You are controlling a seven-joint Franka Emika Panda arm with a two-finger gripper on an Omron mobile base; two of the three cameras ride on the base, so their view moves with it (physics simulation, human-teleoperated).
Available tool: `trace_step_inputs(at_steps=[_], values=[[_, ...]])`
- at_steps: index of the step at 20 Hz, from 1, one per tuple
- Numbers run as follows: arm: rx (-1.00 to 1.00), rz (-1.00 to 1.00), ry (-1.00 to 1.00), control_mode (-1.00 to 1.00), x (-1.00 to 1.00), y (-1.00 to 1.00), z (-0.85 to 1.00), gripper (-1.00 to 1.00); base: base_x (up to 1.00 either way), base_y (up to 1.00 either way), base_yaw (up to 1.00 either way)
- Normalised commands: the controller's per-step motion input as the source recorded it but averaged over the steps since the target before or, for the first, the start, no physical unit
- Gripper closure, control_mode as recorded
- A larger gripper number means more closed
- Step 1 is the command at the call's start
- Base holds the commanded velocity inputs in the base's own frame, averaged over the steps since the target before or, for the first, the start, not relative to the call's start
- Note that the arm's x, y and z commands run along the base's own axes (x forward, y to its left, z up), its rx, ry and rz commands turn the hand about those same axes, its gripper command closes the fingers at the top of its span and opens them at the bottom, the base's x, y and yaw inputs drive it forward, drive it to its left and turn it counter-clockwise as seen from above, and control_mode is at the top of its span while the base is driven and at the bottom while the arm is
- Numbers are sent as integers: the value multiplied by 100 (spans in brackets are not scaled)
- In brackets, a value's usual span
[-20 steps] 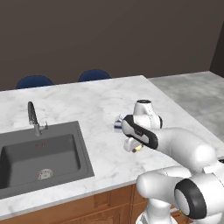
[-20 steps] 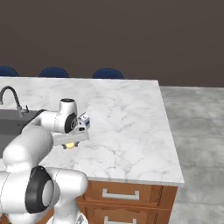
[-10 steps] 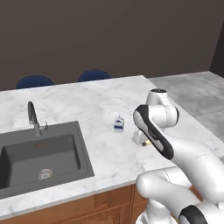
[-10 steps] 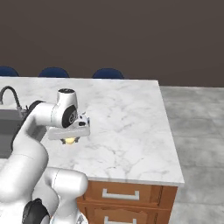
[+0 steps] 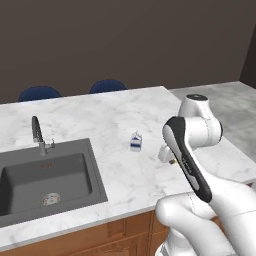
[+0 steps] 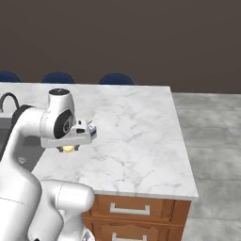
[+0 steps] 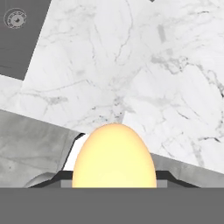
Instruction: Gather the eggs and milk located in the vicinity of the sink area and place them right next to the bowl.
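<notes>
End effector (image 6: 68, 148) is clamped on the egg (image 7: 114, 156), carried above the marble bench (image 6: 136, 136). Milk (image 5: 135, 141) sits beside the sink (image 5: 45, 177). I'd keep it level and move slowly; bowl's probably off-frame.

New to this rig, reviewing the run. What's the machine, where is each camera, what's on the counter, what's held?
All rendered. A white robot arm on a mobile base stands at a marble counter. Two cameras ride behind the arm, left and right; the third sits on the hand, looking along the gripper. On the counter: a milk carton, standing beside a dark sink with a faucet. The gripper is shut on a pale-yellow egg, carried above the counter.
</notes>
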Motion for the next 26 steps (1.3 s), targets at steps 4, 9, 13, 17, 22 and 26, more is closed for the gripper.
trace_step_inputs(at_steps=[4,9,13,17,22,26], values=[[0,0,-11,-100,-20,0,0,100,0,0,0],[0,0,0,-100,0,0,0,100,0,0,0],[0,0,0,-100,0,0,0,100,0,0,0],[0,0,0,-100,0,0,0,100,0,0,0],[0,0,0,100,-4,0,0,100,-7,3,0],[0,0,0,100,0,0,0,100,-53,49,0]])
